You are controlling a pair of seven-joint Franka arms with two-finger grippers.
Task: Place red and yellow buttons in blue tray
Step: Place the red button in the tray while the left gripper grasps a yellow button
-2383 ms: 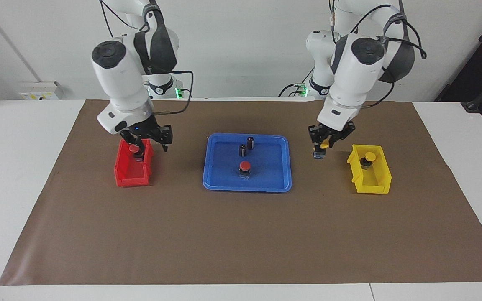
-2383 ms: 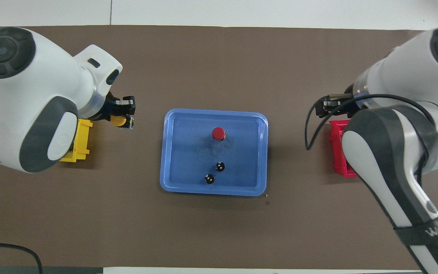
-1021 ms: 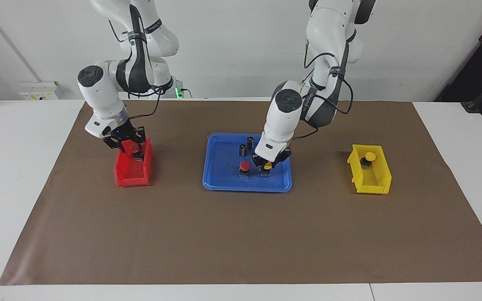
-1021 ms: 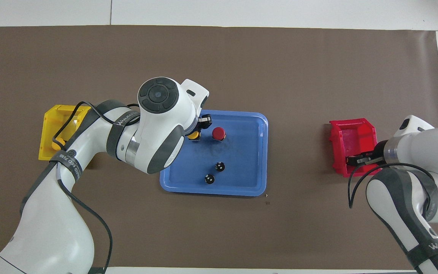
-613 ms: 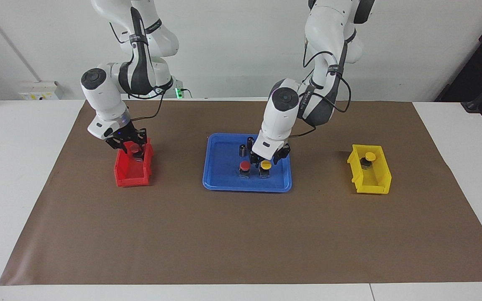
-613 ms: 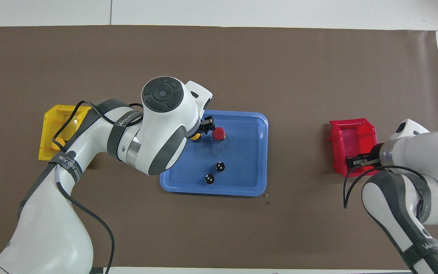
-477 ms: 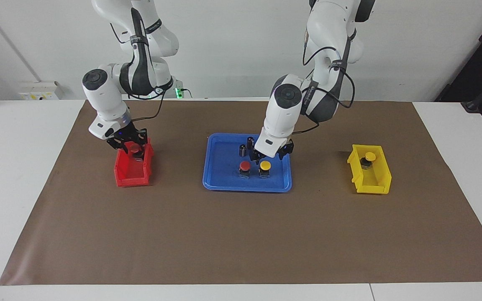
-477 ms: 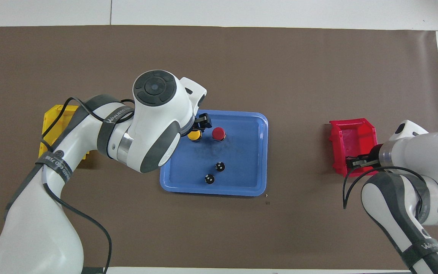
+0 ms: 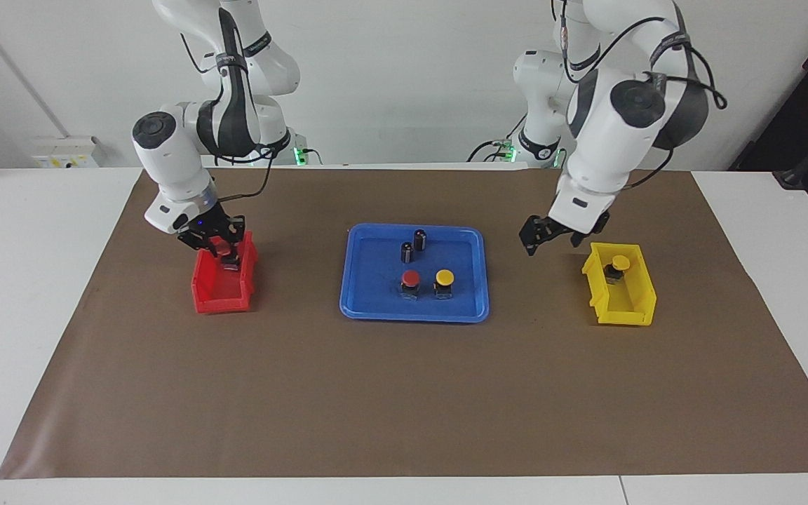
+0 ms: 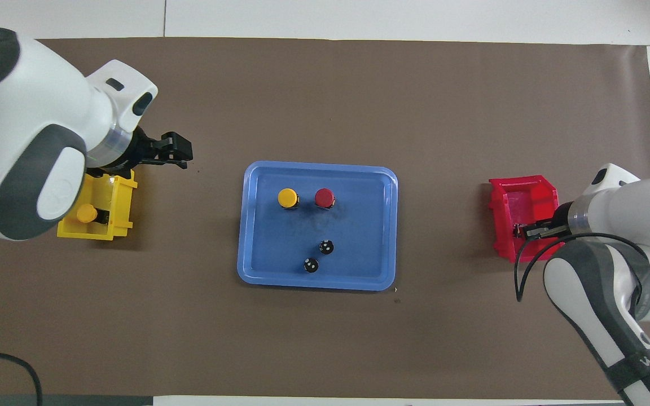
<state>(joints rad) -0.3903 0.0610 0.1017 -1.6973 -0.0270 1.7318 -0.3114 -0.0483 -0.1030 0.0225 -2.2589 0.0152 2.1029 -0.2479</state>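
Observation:
The blue tray (image 9: 376,308) lies mid-table and also shows in the overhead view (image 10: 359,225). One red button (image 9: 410,279) (image 10: 324,197) and one yellow button (image 9: 444,278) (image 10: 287,197) stand side by side in it. A second yellow button (image 9: 619,263) (image 10: 86,213) sits in the yellow bin (image 9: 632,308). A second red button (image 9: 222,247) sits in the red bin (image 9: 218,298). My right gripper (image 9: 218,245) (image 10: 523,231) is down in that bin, shut on the red button. My left gripper (image 9: 551,238) (image 10: 181,155) is open and empty, over the mat between tray and yellow bin.
Two dark capless cylinders (image 9: 419,238) (image 9: 406,251) stand in the tray, nearer to the robots than the buttons. A brown mat (image 9: 404,393) covers the table. The yellow bin (image 10: 116,208) and the red bin (image 10: 522,197) sit at either end of the tray.
My left gripper set the yellow button in the tray beside the red one, opened, and swung back toward the yellow bin. My right gripper came down around the red button in the red bin.

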